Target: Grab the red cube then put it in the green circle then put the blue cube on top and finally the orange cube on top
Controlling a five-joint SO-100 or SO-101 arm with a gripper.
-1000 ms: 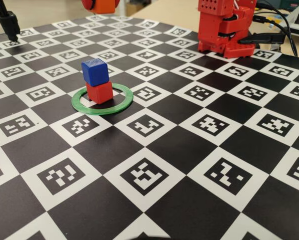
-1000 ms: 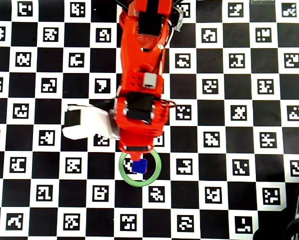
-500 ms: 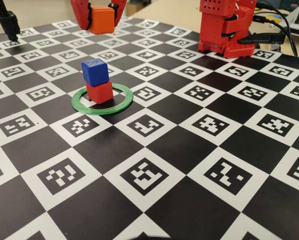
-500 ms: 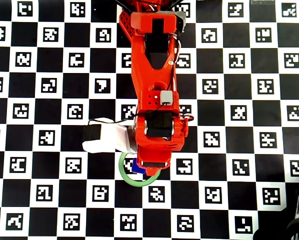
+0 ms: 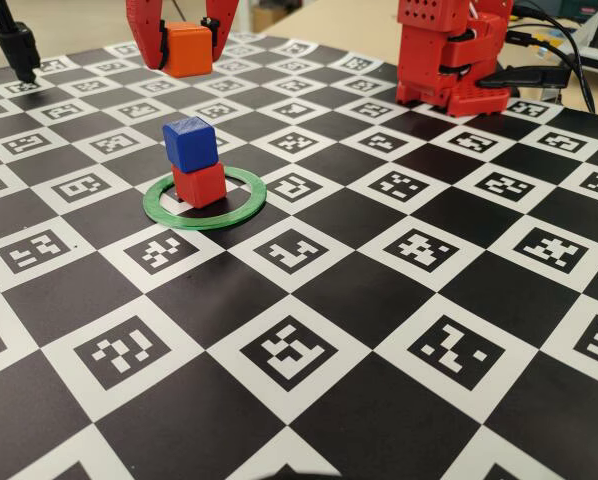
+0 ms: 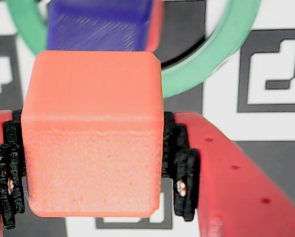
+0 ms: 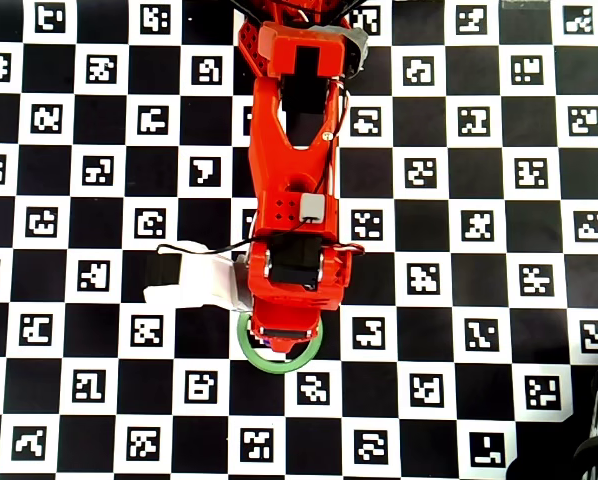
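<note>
In the fixed view the blue cube sits on the red cube inside the green circle. Higher up and behind the stack, my gripper is shut on the orange cube, holding it in the air. The wrist view shows the orange cube filling the space between both black finger pads. Just beyond it lie the blue cube, a sliver of the red cube and the green circle. In the overhead view my arm hides the stack, and only the green circle shows.
The arm's red base stands at the back right, with cables beside it. A black stand rises at the back left. The checkered marker mat covers the table. A white camera housing juts left from the wrist.
My gripper, still holding the orange cube, has come down and into the fixed view from the top edge. In the overhead view the arm now covers the blue cube.
</note>
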